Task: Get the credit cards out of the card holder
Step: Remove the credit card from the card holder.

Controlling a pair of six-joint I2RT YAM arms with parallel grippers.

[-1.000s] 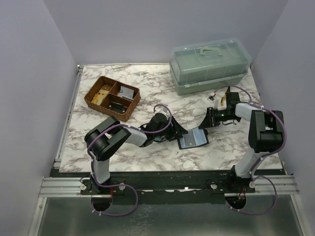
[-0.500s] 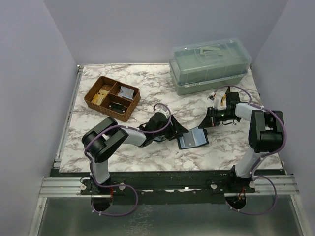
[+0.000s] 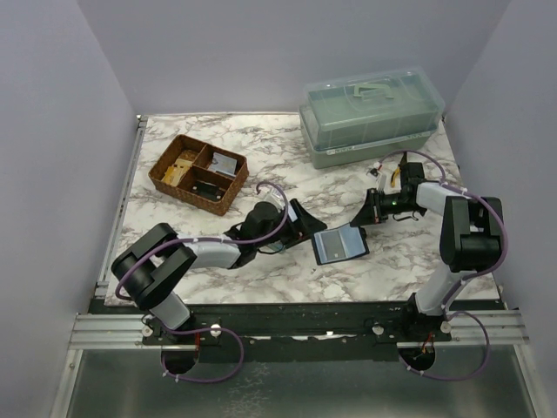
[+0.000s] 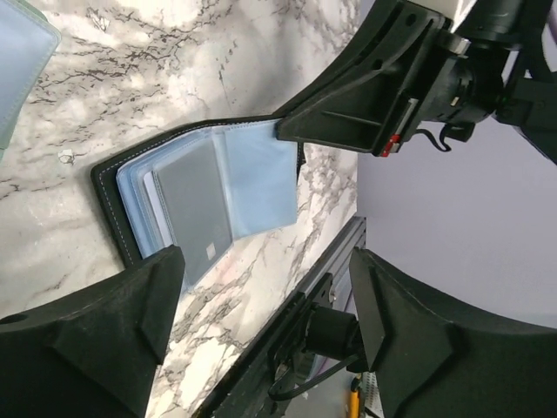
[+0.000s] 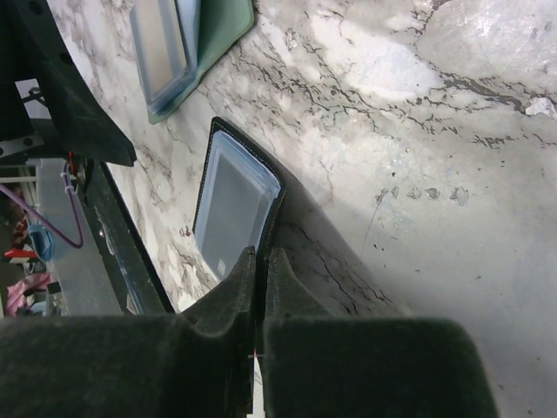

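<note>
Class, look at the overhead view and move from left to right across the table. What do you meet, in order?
Brown wicker tray → left gripper, jaws open → black card holder, lying open → right gripper, pinched on the card holder's raised flap. The lidded plastic box is left out because it spans several of these.

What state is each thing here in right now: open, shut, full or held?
card holder: open, lying flat, one edge pinched.
credit cards: inside the holder's sleeves.
left pincer: open, holding nothing.
right pincer: shut on the card holder's edge.
plastic box: lid closed.
wicker tray: holds small items.
</note>
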